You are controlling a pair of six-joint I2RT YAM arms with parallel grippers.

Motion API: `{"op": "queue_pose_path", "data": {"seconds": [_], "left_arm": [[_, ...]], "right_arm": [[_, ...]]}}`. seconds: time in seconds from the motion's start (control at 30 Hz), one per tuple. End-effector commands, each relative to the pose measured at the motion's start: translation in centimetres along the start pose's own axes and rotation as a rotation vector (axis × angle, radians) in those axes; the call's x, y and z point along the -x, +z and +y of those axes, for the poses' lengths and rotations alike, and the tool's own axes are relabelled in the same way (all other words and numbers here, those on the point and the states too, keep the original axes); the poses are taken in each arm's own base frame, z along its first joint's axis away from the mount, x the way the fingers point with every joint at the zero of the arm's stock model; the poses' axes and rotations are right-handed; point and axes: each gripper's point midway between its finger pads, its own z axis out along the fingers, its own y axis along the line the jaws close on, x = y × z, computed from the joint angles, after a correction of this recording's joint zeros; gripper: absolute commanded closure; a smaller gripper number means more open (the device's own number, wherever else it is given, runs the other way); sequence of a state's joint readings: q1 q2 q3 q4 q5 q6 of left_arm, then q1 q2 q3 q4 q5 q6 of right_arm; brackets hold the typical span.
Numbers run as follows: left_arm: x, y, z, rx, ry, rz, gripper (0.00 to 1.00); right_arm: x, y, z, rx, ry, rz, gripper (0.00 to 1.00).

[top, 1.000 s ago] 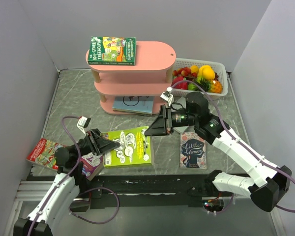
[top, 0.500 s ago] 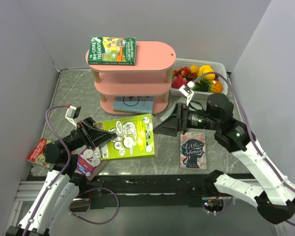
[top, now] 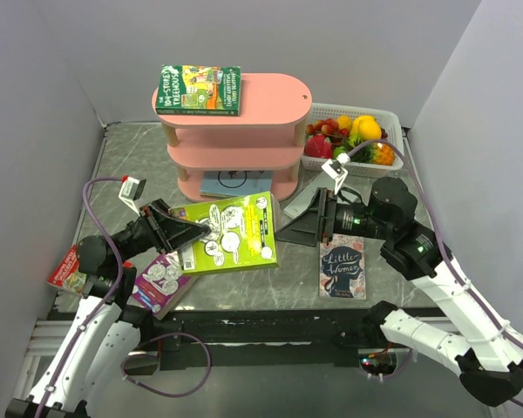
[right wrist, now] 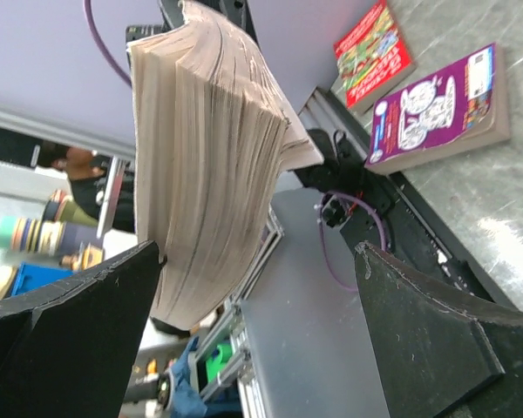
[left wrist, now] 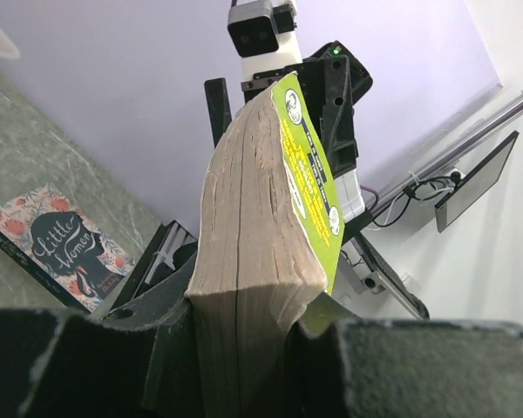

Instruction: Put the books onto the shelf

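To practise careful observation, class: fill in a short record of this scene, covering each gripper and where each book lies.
Left gripper: shut on lime green book, held above the table
Right gripper: open, at that book's other edge
Shelf, top board: green book
Shelf, bottom board: light blue book
On table: dark book, purple book, red book

The pink three-tier shelf point(top: 275, 97) is standing at the far side of the bench point(top: 135, 170), carrying the green Treehouse book point(top: 199, 90) flat on its top board and a light blue book point(top: 235, 185) on its lowest. The lime green book point(top: 231, 233) is hanging tilted above the bench, clamped at its left edge by the left pincer point(top: 178, 235). The Little Women book point(top: 342, 266), purple book point(top: 161, 280) and red book point(top: 70, 268) are lying flat on the bench.
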State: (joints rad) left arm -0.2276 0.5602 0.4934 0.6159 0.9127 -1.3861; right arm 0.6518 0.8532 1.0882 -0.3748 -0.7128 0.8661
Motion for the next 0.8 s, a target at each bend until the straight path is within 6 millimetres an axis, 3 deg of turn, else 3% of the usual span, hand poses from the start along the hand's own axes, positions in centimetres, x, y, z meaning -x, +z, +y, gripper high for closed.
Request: {"op": "queue_pose_path", "data": {"seconds": [0.0, 0.23, 0.33, 0.63, 0.77], "left_arm": [[1.5, 0.5, -2.0, -0.028, 0.086, -0.049, 0.99], [1.5, 0.4, -2.7, -0.049, 0.098, -0.049, 0.99], [1.4, 0.3, -2.9, -0.063, 0.094, -0.050, 0.99], [1.8, 0.5, -3.0, -0.068, 0.090, -0.061, 0.99], [2.0, 0.6, -3.0, -0.061, 0.095, -0.065, 0.99]], "right_arm": [[1.6, -1.3, 2.5, 0.048, -0.067, -0.098, 0.01], [1.7, -1.7, 2.8, 0.081, -0.086, -0.149, 0.01], [1.3, -1.2, 3.3, 0.110, -0.085, -0.091, 0.01], [0.5, 0.8, 2.3, 0.106, -0.074, -0.012, 0.01], [1.0, 1.7, 2.6, 0.102, -0.091, -0.001, 0.01]]}}
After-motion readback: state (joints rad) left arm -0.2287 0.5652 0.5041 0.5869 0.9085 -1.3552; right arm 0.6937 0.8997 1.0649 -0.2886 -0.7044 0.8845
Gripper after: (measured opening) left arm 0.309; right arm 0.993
